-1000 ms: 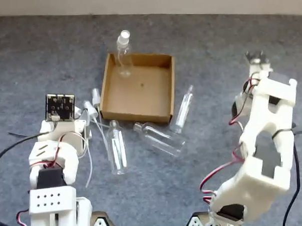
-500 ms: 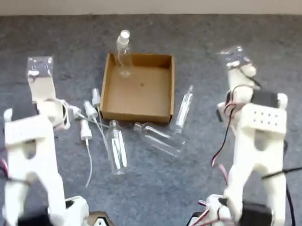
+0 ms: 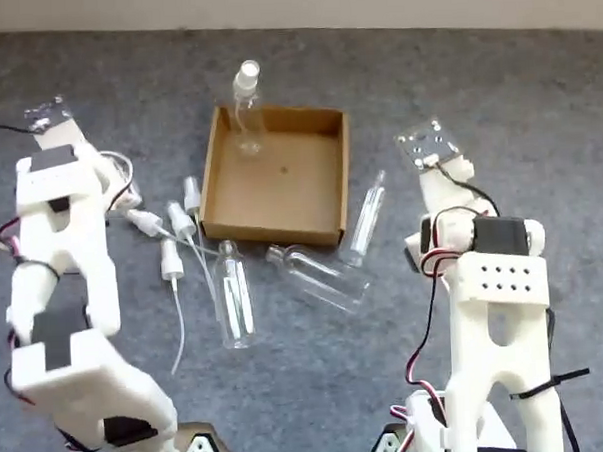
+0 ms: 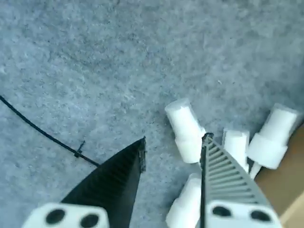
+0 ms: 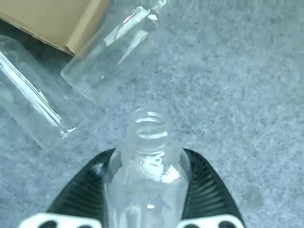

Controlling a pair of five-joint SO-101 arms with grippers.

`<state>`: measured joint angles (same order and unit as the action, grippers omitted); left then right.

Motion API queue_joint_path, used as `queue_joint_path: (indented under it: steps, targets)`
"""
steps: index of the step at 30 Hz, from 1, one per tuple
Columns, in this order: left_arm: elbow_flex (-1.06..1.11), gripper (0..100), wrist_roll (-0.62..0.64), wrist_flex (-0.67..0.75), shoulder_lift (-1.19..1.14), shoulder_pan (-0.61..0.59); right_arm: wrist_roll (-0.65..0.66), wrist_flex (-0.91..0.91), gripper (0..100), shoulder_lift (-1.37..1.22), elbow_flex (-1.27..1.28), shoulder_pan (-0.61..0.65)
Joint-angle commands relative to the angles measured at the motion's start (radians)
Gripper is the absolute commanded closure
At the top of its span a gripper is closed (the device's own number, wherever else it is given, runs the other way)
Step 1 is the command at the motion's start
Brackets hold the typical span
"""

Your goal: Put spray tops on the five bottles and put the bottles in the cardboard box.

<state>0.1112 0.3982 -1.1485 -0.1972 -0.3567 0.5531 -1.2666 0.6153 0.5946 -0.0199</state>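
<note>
Right gripper (image 5: 149, 159) is clamping an uncapped clear bottle (image 5: 149, 137); left gripper (image 4: 175, 141), jaws apart, is hovering over loose spray tops (image 4: 185, 130) lying beside the cardboard box (image 3: 282, 227), where one capped bottle (image 3: 246, 108) is standing.

Lying bottles (image 3: 314, 275) crowd the near wall of the cardboard box (image 3: 272, 230), spray tops (image 3: 181, 219) its left-arm side.

Capped bottle (image 3: 246, 108) stands in cardboard box (image 3: 272, 230), back-left corner. Spray tops (image 3: 179, 223) lie left of box. Second bottle (image 3: 367, 218) lies along its right side; third bottle (image 3: 319, 275) and fourth bottle (image 3: 232, 294) lie in front.
</note>
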Motion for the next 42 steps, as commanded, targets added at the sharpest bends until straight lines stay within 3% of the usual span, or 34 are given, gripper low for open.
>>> queue_joint_path:
  steps: [1, 13, 20, 26, 31, 42]
  targets:
    - [-0.113, 82, 0.107, -0.003, -0.074, 0.062, 0.005, -0.002, 99.5, 0.039, -0.01, 0.012]
    - [-0.124, 83, 0.155, 0.0, -0.237, 0.064, 0.005, -0.005, 99.5, 0.042, -0.01, 0.012]
    - [-0.148, 94, 0.157, 0.012, -0.24, 0.062, 0.005, -0.012, 99.5, 0.044, -0.01, 0.012]
    - [-0.268, 94, 0.157, 0.015, -0.24, 0.064, 0.005, -0.013, 99.5, 0.044, -0.008, 0.012]
    - [-0.495, 94, 0.149, -0.02, -0.239, 0.061, 0.003, -0.012, 99.5, 0.044, -0.008, 0.012]
    - [-1.412, 94, -0.091, -0.508, -0.239, 0.028, 0.008, 0.053, 99.4, 0.045, -0.022, 0.082]
